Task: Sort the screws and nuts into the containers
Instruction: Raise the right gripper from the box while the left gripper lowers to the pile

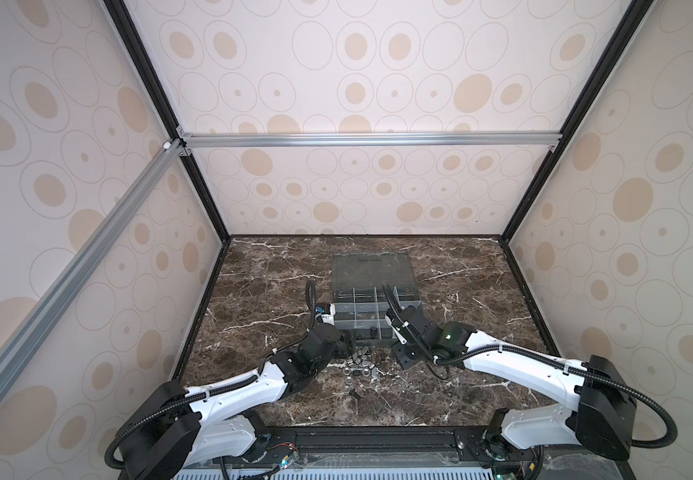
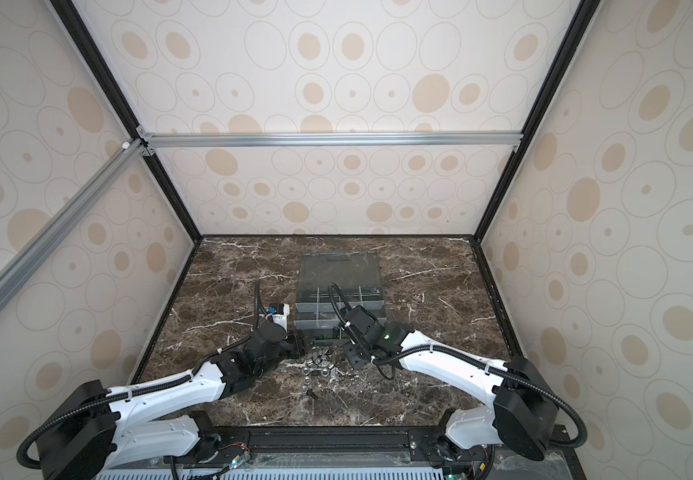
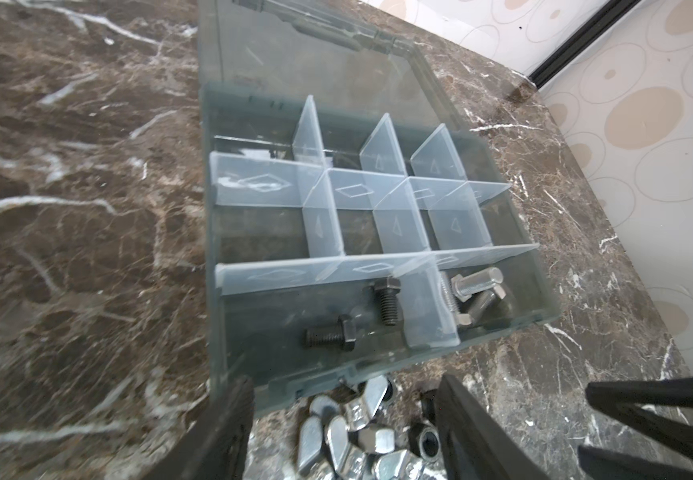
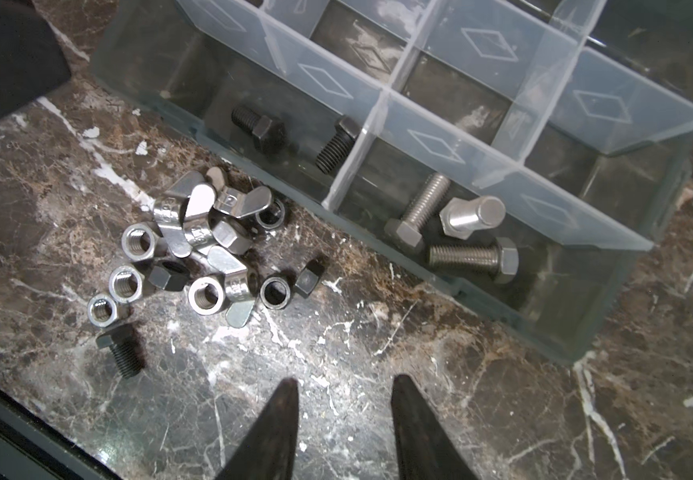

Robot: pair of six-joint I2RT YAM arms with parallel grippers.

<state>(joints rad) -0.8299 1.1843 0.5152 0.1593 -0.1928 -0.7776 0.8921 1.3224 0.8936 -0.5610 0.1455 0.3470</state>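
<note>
The containers are compartments of a grey organizer box point(image 1: 406, 300) point(image 3: 211, 232) point(image 4: 544, 332) with its lid open. Two black screws point(image 3: 330, 332) point(image 4: 259, 124) lie in its near left compartment, and three silver screws point(image 3: 475, 282) point(image 4: 473, 216) in the one beside it. One black screw point(image 4: 120, 349) point(image 1: 355, 394) lies loose on the marble. Silver and dark nuts point(image 4: 203, 241) point(image 3: 357, 436) point(image 1: 359, 368) are heaped in front of the box. My left gripper point(image 3: 344, 415) point(image 1: 346, 347) is open, with its fingers either side of the heap. My right gripper point(image 4: 346, 380) point(image 1: 403, 357) is open over bare marble, holding nothing.
The clear lid point(image 1: 371, 270) lies flat behind the box. Patterned walls close in the marble table point(image 1: 461, 395) on three sides, and a black rail point(image 1: 378, 440) runs along the front edge. In the left wrist view, the left gripper's black fingers point(image 3: 648, 415) sit close beside the heap.
</note>
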